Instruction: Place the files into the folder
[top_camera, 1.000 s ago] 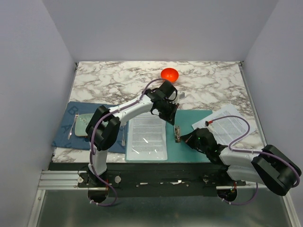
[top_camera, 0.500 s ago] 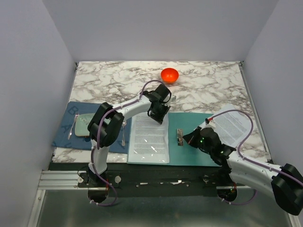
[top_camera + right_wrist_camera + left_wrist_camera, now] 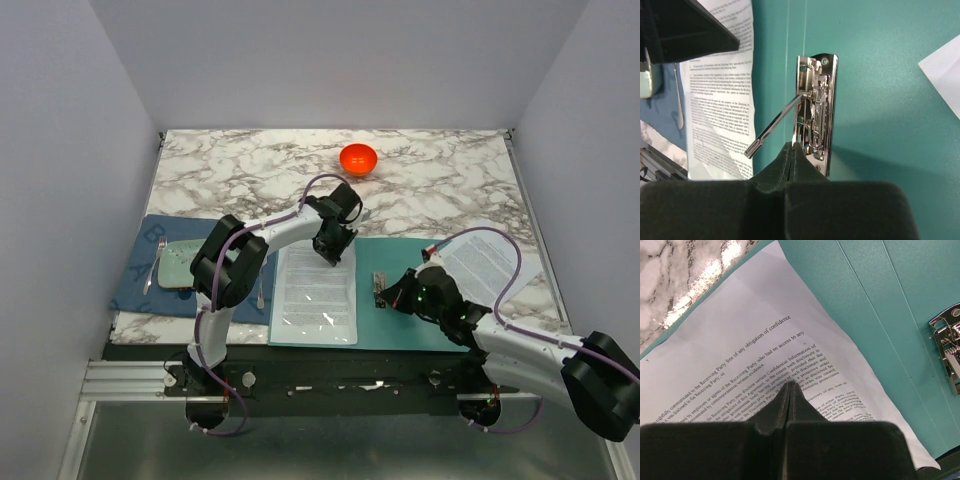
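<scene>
The teal folder (image 3: pixel 410 310) lies open at the table's near edge. A stack of printed files (image 3: pixel 315 290) lies on its left half. My left gripper (image 3: pixel 335 247) is shut, its tips resting on these files (image 3: pixel 750 340) in the left wrist view (image 3: pixel 790 385). More printed sheets (image 3: pixel 490 262) lie on the folder's right edge. My right gripper (image 3: pixel 393 295) is shut, its tips (image 3: pixel 793 145) at the near end of the metal clip (image 3: pixel 817 100), whose lever (image 3: pixel 775 125) stands raised. The clip also shows in the top view (image 3: pixel 379 288).
An orange bowl (image 3: pixel 358 157) sits at the back of the marble table. A dark blue mat (image 3: pixel 135 285) at the left holds a pale green tray (image 3: pixel 175 265) and cutlery (image 3: pixel 260 290). Grey walls close in three sides.
My left gripper has come down and slightly nearer onto the files. The sheet it held has settled flat on the folder. My right gripper is still at the clip.
</scene>
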Robot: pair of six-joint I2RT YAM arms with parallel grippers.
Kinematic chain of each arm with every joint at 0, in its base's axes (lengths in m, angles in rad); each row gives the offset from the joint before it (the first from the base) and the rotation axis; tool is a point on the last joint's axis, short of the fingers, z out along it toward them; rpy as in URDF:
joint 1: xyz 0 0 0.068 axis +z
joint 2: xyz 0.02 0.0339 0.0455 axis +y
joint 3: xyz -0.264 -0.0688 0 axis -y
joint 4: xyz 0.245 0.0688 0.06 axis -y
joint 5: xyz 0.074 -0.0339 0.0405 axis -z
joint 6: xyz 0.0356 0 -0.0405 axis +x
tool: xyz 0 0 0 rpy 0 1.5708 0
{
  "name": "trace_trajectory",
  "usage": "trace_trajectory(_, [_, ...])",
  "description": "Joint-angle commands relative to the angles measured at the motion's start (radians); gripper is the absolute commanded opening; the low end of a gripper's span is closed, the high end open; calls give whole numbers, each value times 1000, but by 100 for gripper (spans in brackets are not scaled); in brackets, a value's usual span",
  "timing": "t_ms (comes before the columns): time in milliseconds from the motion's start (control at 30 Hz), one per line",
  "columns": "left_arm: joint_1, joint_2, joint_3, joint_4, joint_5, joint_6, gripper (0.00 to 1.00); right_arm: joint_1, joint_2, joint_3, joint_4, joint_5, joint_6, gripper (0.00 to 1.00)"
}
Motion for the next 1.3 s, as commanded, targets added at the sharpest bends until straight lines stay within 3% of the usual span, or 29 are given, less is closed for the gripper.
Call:
trace_trajectory(0, [-2, 17, -18, -27, -44, 25, 0, 5, 53, 21, 27, -55, -8, 1])
trace_trajectory(300, [-1, 17, -33, -29, -43, 34, 0, 5, 172, 49, 252, -159, 14, 1])
trace_trajectory(433, [-2, 14, -39, -27, -40, 36, 0, 3, 200, 94, 249, -150, -3, 1])
trace_trajectory(700, [-1, -8, -61, -18, -38, 47, 0, -40, 264, 205, 187, -69, -115, 1])
trace_trajectory(967, [-1, -31, -70, -23, -34, 59, 0, -189, 400, 365, 106, -158, -244, 0])
trace_trajectory(1267, [1, -40, -64, -35, -31, 63, 0, -199, 202, 378, -170, -132, -270, 1])
